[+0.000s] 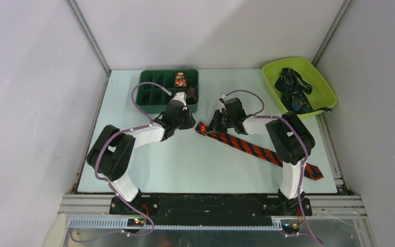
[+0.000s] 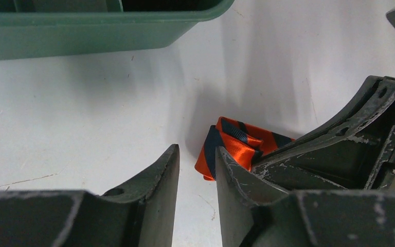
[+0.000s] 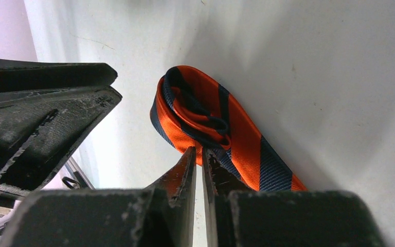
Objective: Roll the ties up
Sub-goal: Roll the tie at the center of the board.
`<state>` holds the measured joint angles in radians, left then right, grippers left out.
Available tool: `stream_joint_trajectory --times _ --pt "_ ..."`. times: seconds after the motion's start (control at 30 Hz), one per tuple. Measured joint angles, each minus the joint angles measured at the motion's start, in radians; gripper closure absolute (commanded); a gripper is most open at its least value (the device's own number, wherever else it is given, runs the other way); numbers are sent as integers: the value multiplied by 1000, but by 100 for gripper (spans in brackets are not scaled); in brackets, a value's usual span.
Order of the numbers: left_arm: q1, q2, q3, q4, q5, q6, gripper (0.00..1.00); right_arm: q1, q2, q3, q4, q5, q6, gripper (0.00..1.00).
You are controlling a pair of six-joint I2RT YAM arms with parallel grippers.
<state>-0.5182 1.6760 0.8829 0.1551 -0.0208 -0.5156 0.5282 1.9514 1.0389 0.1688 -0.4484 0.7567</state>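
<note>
A red-orange tie [image 1: 257, 151] with dark diagonal stripes lies slanted across the table, its far left end folded over into a small loop [image 3: 195, 110]. My right gripper [image 3: 199, 151] has its jaws nearly together, pinching the edge of that folded end; from above it sits at the tie's left tip [image 1: 212, 126]. My left gripper [image 2: 196, 154] stands open just left of the fold [image 2: 231, 146], nothing between its fingers; from above it is beside the right one [image 1: 189, 122]. Dark navy ties [image 1: 293, 90] lie heaped in the lime bin.
A dark green divided tray [image 1: 143, 92] stands close behind the left gripper, its wall [image 2: 82, 33] near in the left wrist view; a small rolled tie [image 1: 180, 80] sits in one cell. The lime bin [image 1: 320, 77] is at the back right. The tie's wide end reaches the table's right edge.
</note>
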Motion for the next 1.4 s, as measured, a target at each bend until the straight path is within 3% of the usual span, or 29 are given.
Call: stream_joint_trajectory --times 0.4,0.77,0.83,1.0,1.1,1.2,1.4 --pt "0 0 -9 0 2 -7 65 1 14 21 -3 5 -5 87" --pt "23 -21 -54 -2 2 -9 64 3 -72 31 -66 41 -88 74" --pt "30 -37 -59 -3 2 -11 64 3 -104 39 -74 46 -122 69" --pt "48 -105 -69 -9 -6 -26 63 4 -134 95 -101 53 -257 38" --pt "59 -164 -90 -18 -24 -42 62 16 -132 134 -153 64 -370 29" --pt "80 -225 -127 -28 -42 -61 61 51 -110 196 -219 95 -489 11" --pt "132 -343 -210 -88 -106 -100 58 123 -50 272 -322 153 -711 4"
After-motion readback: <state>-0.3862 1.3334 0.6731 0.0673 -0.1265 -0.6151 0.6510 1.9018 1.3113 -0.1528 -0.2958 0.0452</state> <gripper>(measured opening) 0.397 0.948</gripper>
